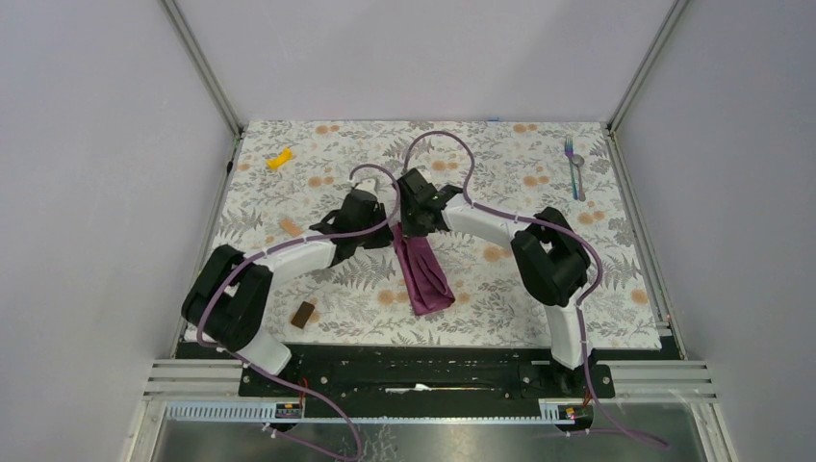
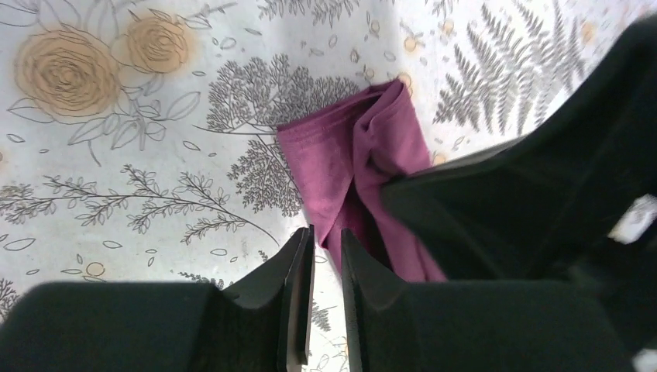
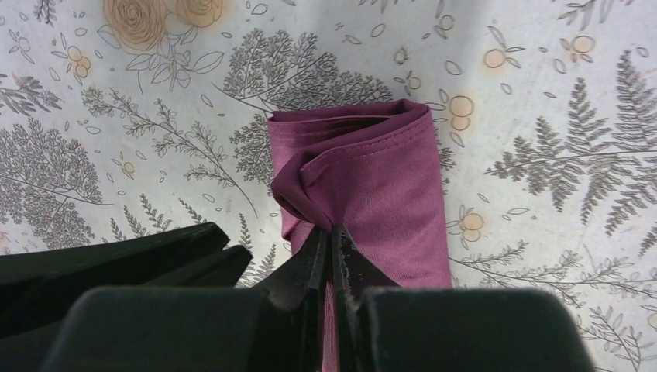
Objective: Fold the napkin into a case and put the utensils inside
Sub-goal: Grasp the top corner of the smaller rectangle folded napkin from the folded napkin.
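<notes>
The plum-magenta napkin (image 1: 426, 274) lies mid-table folded into a slim long strip, the case, with its far end bunched. My right gripper (image 1: 409, 234) is shut on a fold at that far end; in the right wrist view the napkin (image 3: 387, 178) is pinched at the jaw tips (image 3: 331, 232). My left gripper (image 1: 388, 229) is just left of it. In the left wrist view its jaws (image 2: 325, 236) stand a narrow gap apart and empty, beside the cloth edge (image 2: 341, 163). The fork and spoon (image 1: 574, 168) lie together at the far right.
A small yellow piece (image 1: 279, 159) lies at the far left, a tan piece (image 1: 292, 227) near the left arm, and a brown block (image 1: 303, 314) at the front left. The right arm's black body (image 2: 527, 194) fills the right of the left wrist view. The floral mat (image 1: 500, 289) covers the table.
</notes>
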Robot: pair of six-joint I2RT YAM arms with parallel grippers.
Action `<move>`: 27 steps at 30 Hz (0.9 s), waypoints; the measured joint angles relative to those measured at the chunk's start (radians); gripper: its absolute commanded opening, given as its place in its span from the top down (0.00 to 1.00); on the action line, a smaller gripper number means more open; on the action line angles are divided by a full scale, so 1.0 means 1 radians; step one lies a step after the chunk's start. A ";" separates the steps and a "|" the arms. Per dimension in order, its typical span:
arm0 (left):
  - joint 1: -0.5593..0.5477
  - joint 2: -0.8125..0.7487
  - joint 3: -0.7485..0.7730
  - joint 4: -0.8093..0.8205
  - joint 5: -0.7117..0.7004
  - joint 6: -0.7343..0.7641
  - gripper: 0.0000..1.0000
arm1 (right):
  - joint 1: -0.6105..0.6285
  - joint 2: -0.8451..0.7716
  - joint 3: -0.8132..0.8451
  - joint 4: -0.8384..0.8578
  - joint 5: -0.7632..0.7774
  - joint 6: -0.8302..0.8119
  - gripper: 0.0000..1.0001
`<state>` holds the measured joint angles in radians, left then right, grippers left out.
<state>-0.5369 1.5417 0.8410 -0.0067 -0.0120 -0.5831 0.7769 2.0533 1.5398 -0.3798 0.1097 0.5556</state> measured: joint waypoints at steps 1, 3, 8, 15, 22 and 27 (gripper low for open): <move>-0.010 0.013 0.000 -0.007 -0.007 0.018 0.70 | -0.004 -0.006 -0.004 0.000 0.000 0.003 1.00; -0.027 0.024 -0.002 -0.002 -0.013 0.050 0.66 | -0.016 -0.017 -0.010 0.000 -0.002 0.012 1.00; -0.067 0.027 -0.014 0.053 -0.035 0.108 0.62 | -0.043 -0.040 -0.015 0.000 -0.009 0.029 1.00; -0.106 0.094 -0.006 0.090 -0.087 0.150 0.66 | -0.049 -0.046 -0.016 0.001 -0.027 0.037 1.00; -0.127 0.145 0.013 0.092 -0.166 0.176 0.65 | -0.056 -0.046 -0.019 0.004 -0.048 0.044 1.00; -0.145 0.156 0.023 0.105 -0.226 0.195 0.66 | -0.057 -0.046 -0.023 0.006 -0.051 0.044 1.00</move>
<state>-0.6819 1.6974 0.8635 0.0978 -0.2379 -0.3878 0.7200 2.0075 1.5173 -0.3737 0.0589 0.5999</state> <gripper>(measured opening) 0.350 0.074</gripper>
